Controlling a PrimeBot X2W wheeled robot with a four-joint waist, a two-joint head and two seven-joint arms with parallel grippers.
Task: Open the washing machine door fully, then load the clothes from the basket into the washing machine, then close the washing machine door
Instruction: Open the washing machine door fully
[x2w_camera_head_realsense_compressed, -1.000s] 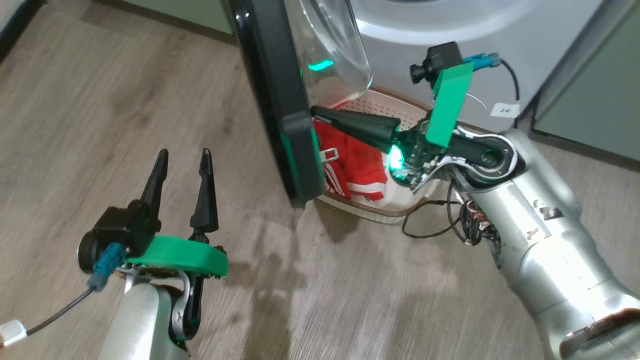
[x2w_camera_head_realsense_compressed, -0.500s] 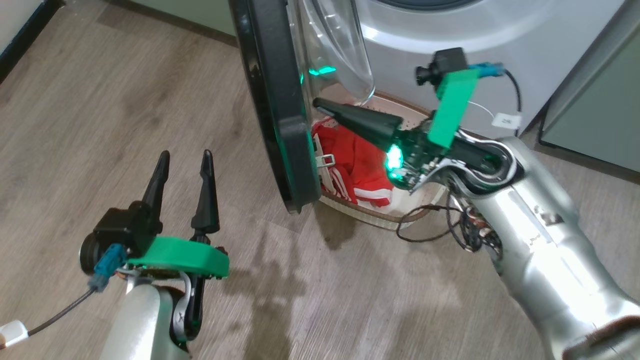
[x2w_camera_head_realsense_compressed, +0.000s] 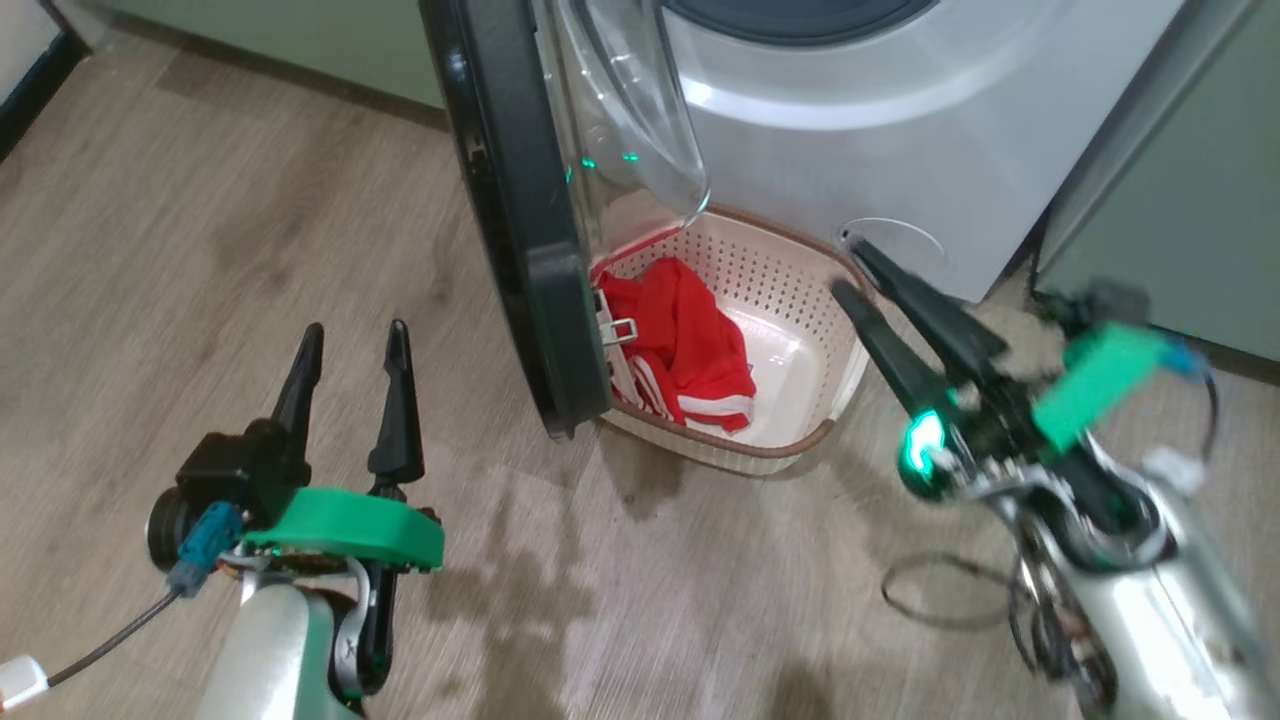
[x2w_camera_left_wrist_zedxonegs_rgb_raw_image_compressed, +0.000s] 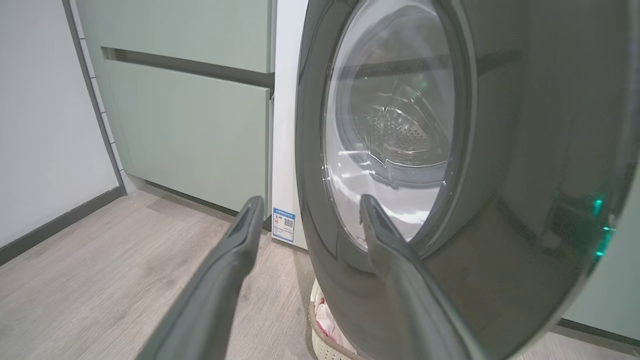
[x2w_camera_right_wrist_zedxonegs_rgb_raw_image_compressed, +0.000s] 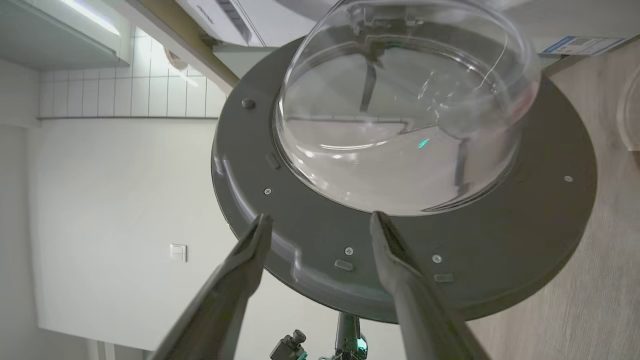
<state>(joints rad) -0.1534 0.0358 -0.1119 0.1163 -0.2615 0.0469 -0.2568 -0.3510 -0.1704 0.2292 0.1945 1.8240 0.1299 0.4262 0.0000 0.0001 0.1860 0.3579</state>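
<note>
Red clothes (x2w_camera_head_realsense_compressed: 690, 340) lie in the basket (x2w_camera_head_realsense_compressed: 790, 285), just left of the right gripper (x2w_camera_head_realsense_compressed: 846, 266), whose fingers are spread and empty. The left gripper (x2w_camera_head_realsense_compressed: 355, 330) matches. Reaching in should stay clear of the washing machine door (x2w_camera_head_realsense_compressed: 510, 250) overhanging them.

Red on cream, black beside white

Mid-frame in my head view I see the clothes (x2w_camera_head_realsense_compressed: 690, 340) bright red with white stripes, and the basket (x2w_camera_head_realsense_compressed: 760, 265) cream and hole-dotted with a brown rim. At top, the washing machine door (x2w_camera_head_realsense_compressed: 505, 220) has a glossy black ring, the washing machine (x2w_camera_head_realsense_compressed: 900, 150) is white, and the floor (x2w_camera_head_realsense_compressed: 200, 250) is grey-brown woodgrain.
</note>
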